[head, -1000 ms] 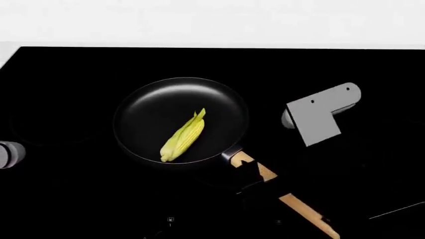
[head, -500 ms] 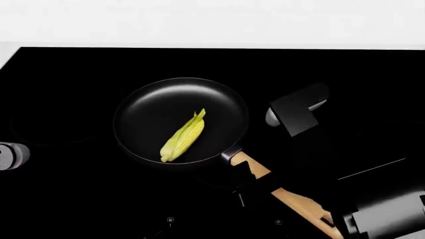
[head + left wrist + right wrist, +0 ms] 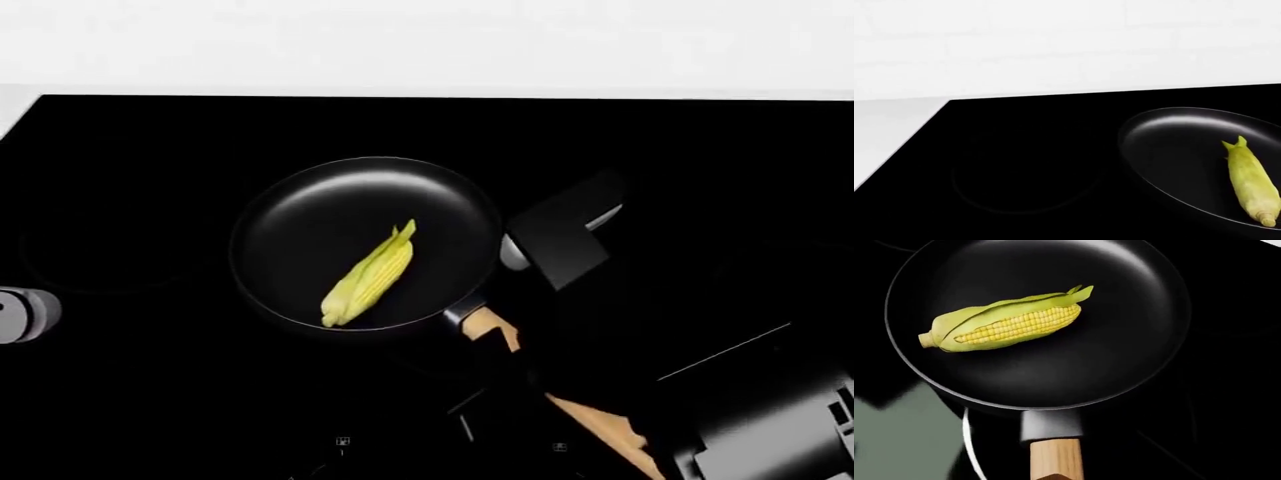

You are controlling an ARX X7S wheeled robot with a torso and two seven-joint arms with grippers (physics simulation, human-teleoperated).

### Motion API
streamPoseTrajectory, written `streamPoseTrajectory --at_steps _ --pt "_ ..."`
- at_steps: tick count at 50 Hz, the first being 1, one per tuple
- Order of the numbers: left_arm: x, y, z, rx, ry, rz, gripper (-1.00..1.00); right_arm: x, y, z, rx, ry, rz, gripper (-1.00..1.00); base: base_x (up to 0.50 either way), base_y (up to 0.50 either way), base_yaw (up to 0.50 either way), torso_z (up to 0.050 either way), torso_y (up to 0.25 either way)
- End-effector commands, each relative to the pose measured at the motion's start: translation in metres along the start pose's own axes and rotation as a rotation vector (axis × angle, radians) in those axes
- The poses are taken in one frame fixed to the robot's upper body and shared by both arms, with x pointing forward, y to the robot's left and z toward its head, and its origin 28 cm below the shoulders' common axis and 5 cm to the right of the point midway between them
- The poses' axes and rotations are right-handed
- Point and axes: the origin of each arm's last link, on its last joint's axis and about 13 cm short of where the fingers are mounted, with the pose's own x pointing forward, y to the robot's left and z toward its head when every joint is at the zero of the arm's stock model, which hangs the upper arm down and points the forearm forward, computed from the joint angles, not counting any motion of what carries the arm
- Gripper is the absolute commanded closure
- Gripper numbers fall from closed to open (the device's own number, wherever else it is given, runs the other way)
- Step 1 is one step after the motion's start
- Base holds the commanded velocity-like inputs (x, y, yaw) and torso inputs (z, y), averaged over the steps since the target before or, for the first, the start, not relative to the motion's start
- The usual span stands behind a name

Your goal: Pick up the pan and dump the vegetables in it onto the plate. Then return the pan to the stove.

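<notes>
My right arm has swung further in since a moment ago, its dark elbow block now sitting right beside the pan's rim at about three o'clock, where before it stood clear of it. The pan (image 3: 363, 243) has lifted or shifted a touch, barely. It sits over the stove (image 3: 160, 180), glossy black all round. The corn (image 3: 370, 273) lies inside the pan, slanting from seven o'clock up to one o'clock, stalk end low, husk tips high. The wooden handle (image 3: 574, 415) runs off toward five o'clock, and my right gripper (image 3: 514, 385) is on it close to the black collar, dark against dark. It looks clamped round the handle, but I can't make the fingers out well enough to call it.

From my right wrist, I'm looking straight down the handle (image 3: 1056, 460) into the pan (image 3: 1121, 360), corn (image 3: 1004, 322) lying crosswise, kernels showing between the pale green leaves.

Left arm: only a grey stub (image 3: 24, 315) at nine o'clock, well apart from the pan. Claw not visible, can't tell. Its camera shows the stove (image 3: 1021, 165), pan (image 3: 1174, 150) and corn (image 3: 1253, 182).
</notes>
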Motion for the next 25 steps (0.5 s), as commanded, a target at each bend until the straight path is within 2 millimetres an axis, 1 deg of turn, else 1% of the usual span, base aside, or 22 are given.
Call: streamPoseTrajectory --at_steps 1,3,5,6,8,9,10,12,17,21,22,23,25 --pt "0.001 0.000 0.002 -0.026 -0.014 0.002 -1.00 -0.016 -0.002 0.011 -0.037 -0.074 -0.129 1.00 0.00 0.00 0.00 0.000 0.000" --pt "0.001 0.001 0.003 -0.027 -0.016 0.003 -1.00 -0.022 0.000 0.014 -0.043 -0.100 -0.157 1.00 0.00 0.00 0.00 0.000 0.000" --pt "0.001 0.002 0.005 -0.028 -0.020 0.006 -1.00 -0.025 0.001 0.016 0.034 -0.128 -0.186 1.00 0.00 0.00 0.00 0.000 0.000" --pt "0.001 0.002 0.005 -0.027 -0.021 0.007 -1.00 -0.027 0.001 0.017 0.045 -0.142 -0.189 1.00 0.00 0.00 0.00 0.000 0.000" --pt "0.000 0.004 0.008 -0.028 -0.028 0.016 -1.00 -0.036 0.002 0.021 0.051 -0.206 -0.229 1.00 0.00 0.00 0.00 0.000 0.000" --pt "0.000 0.004 0.009 -0.029 -0.028 0.016 -1.00 -0.038 0.002 0.022 0.057 -0.210 -0.232 1.00 0.00 0.00 0.00 0.000 0.000" --pt "0.000 0.004 0.009 -0.030 -0.031 0.019 -1.00 -0.042 0.001 0.022 0.069 -0.240 -0.273 1.00 0.00 0.00 0.00 0.000 0.000" --pt "0.000 0.004 0.010 -0.029 -0.033 0.020 -1.00 -0.047 0.002 0.023 0.105 -0.270 -0.265 1.00 0.00 0.00 0.00 0.000 0.005" --pt "0.000 0.005 0.016 -0.031 -0.046 0.030 -1.00 -0.055 0.008 0.024 0.108 -0.310 -0.253 1.00 0.00 0.00 0.00 0.000 0.002" --pt "0.001 0.004 0.018 -0.022 -0.047 0.030 -1.00 -0.062 0.012 0.027 0.147 -0.309 -0.201 1.00 0.00 0.00 0.00 0.000 0.003" --pt "0.000 0.005 0.019 -0.023 -0.048 0.032 -1.00 -0.065 0.014 0.028 0.196 -0.311 -0.141 1.00 0.00 0.00 0.00 0.000 0.000" --pt "0.000 0.006 0.019 -0.024 -0.050 0.032 -1.00 -0.066 0.016 0.026 0.188 -0.267 -0.133 1.00 0.00 0.00 0.00 0.000 0.000" --pt "0.000 0.006 0.018 -0.022 -0.047 0.032 -1.00 -0.070 0.019 0.025 0.187 -0.253 -0.141 1.00 0.00 0.00 0.00 0.000 0.005"
